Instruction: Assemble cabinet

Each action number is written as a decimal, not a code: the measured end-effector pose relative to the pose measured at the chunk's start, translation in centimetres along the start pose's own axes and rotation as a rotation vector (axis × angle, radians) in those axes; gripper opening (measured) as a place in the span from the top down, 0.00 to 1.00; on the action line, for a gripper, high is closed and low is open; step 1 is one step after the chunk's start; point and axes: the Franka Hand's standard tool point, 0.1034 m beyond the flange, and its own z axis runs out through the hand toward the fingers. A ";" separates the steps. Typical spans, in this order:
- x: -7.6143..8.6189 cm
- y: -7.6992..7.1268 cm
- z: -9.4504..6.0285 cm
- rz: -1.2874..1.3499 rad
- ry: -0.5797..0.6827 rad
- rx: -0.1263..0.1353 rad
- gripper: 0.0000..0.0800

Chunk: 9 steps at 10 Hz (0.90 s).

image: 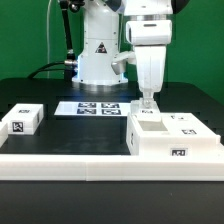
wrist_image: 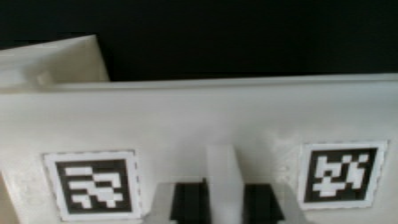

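The white cabinet body [image: 172, 137] stands at the exterior view's right, with black-and-white tags on its top and front. My gripper [image: 148, 102] reaches straight down onto a separate white part at its far left. In the wrist view this separate part fills much of the frame with two tags. My gripper [wrist_image: 224, 190] has its two dark fingers [wrist_image: 185, 203] close on either side of a thin white upright handle of this part. A small tagged white cabinet part [image: 22, 120] lies apart at the exterior view's left.
The marker board [image: 97, 108] lies flat in front of the white robot base [image: 97, 50]. A low white wall [image: 90, 163] runs along the front of the black table. The cabinet's corner [wrist_image: 54, 60] shows behind the held part in the wrist view.
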 end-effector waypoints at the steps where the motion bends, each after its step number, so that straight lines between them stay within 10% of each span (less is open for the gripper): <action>1: 0.0 0.1 0.0 -0.003 0.001 -0.001 0.91; 9: 0.4 2.7 0.0 -0.041 0.010 -0.011 0.91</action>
